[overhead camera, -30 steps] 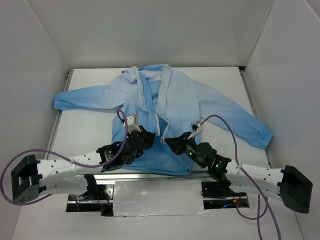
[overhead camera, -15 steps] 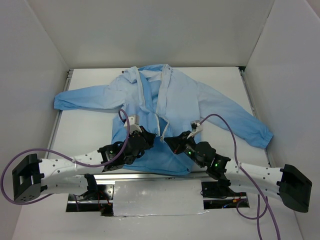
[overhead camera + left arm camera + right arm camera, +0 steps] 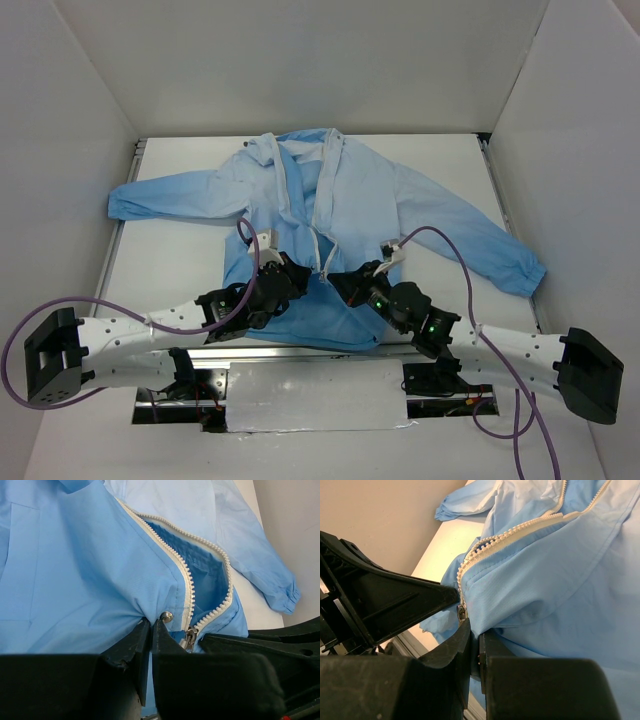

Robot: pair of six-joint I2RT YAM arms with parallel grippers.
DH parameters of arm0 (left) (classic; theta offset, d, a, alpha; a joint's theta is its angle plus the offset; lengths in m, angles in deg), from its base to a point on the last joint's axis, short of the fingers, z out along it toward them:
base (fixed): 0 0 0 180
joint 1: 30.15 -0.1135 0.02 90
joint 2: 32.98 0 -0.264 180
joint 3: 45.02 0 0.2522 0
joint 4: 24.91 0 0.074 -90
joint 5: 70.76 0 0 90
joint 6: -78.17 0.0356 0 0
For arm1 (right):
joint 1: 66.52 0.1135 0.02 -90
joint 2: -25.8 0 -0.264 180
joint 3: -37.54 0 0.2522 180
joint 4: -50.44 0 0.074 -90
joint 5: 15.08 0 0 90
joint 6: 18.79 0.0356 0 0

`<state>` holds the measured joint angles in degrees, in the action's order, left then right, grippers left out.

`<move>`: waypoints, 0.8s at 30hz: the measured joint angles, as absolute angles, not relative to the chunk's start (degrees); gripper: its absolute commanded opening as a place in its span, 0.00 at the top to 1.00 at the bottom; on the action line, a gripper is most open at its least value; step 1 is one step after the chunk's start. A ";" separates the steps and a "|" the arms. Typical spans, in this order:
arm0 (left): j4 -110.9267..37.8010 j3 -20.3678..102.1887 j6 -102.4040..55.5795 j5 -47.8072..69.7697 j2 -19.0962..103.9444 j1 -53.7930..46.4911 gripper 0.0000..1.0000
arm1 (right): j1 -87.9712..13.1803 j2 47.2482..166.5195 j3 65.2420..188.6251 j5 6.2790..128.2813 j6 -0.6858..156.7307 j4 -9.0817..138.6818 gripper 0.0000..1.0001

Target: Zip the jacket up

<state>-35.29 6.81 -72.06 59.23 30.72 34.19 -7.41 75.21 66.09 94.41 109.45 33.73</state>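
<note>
Blue thin fabric spreads flat on the white table. The jacket lies mid-table, hem at the near edge, sleeves reaching toward both side walls, with white table showing beside the body. Now the left gripper pinches the left front panel just beside a round metal snap. Between the arms the white toothed zipper gapes in a V, slider low. Over to the right gripper, closed on the right panel's edge, cloth puckering softly.
</note>
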 measured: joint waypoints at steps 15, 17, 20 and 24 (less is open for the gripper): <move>-35.29 7.13 -72.04 59.03 31.27 34.16 1.00 | -7.41 75.89 66.33 94.80 109.42 33.73 1.00; -35.29 7.13 -72.04 58.95 31.49 34.16 1.00 | -7.39 75.89 66.35 95.11 109.40 33.75 1.00; -35.25 7.13 -72.04 58.86 31.62 34.16 1.00 | -7.41 75.89 66.41 95.50 109.32 33.81 1.00; -35.20 7.13 -72.06 58.55 31.68 34.16 1.00 | -7.39 76.04 66.87 95.94 109.14 33.86 1.00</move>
<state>-35.20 7.13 -72.06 58.55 31.68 34.16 -7.39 76.04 66.87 95.94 109.14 33.86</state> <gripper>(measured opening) 0.160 0.127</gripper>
